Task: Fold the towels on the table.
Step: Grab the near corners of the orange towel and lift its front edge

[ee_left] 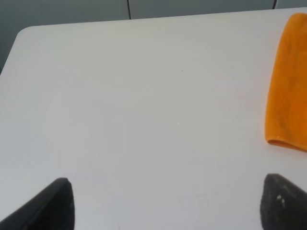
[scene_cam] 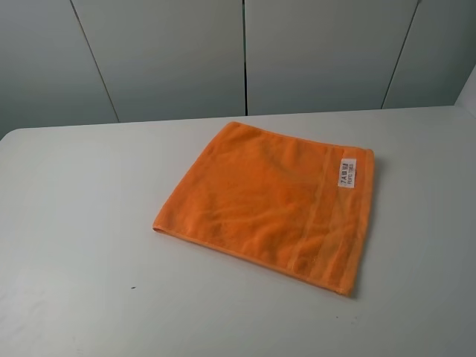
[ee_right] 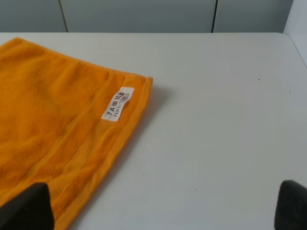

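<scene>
A bright orange towel [scene_cam: 271, 204] lies flat on the white table [scene_cam: 74, 223], right of centre, with a woven band and a small white label [scene_cam: 346, 172] along its right edge. Neither arm shows in the high view. In the left wrist view, my left gripper [ee_left: 168, 203] is open over bare table, its dark fingertips [ee_left: 55, 203] wide apart, and the towel's edge [ee_left: 288, 86] lies off to one side. My right gripper [ee_right: 160, 206] is open too; one fingertip [ee_right: 29, 208] hangs over the towel [ee_right: 53, 124] near the label [ee_right: 117, 104], the other over bare table.
Grey wall panels [scene_cam: 245, 52] stand behind the table's far edge. The table's rounded far-left corner [ee_left: 24, 33] shows in the left wrist view. Bare tabletop surrounds the towel on all sides.
</scene>
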`<move>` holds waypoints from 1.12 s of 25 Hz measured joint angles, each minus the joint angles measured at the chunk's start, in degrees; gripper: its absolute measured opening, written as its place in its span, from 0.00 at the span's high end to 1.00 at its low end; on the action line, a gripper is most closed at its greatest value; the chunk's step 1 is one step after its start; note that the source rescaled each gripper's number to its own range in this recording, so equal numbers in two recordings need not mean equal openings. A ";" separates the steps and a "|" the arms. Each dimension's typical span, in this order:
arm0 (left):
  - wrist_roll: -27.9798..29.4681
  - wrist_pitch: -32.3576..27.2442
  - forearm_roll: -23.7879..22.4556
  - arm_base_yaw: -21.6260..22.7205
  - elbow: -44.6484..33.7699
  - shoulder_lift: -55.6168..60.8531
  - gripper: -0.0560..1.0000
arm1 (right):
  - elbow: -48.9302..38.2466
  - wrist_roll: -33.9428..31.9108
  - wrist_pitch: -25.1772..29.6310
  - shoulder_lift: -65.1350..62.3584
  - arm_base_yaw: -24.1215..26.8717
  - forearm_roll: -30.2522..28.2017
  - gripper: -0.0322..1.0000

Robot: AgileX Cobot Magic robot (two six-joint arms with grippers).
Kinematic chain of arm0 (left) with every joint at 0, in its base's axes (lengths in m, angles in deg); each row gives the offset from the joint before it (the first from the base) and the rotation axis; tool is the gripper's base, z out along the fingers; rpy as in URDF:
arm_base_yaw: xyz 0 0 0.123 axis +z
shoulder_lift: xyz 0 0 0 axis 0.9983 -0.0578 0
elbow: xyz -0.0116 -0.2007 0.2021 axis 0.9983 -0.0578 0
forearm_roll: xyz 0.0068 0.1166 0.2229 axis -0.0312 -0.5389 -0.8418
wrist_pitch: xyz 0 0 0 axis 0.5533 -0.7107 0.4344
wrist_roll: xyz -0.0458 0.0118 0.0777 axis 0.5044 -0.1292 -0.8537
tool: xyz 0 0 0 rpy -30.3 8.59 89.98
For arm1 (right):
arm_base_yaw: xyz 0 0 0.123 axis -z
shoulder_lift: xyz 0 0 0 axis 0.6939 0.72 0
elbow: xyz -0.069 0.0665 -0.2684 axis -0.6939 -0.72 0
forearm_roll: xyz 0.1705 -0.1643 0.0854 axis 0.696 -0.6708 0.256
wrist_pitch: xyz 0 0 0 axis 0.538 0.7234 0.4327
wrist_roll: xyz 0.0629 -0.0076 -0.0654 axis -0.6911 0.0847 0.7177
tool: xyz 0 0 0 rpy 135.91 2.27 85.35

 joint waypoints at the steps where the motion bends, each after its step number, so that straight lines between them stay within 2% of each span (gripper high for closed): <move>1: 0.00 0.00 0.00 0.00 0.00 0.00 0.01 | 0.00 0.00 0.00 0.00 0.00 0.00 0.00; 28: 0.00 0.00 0.00 0.00 0.00 0.00 0.01 | 0.00 0.00 0.00 0.00 0.00 0.00 0.00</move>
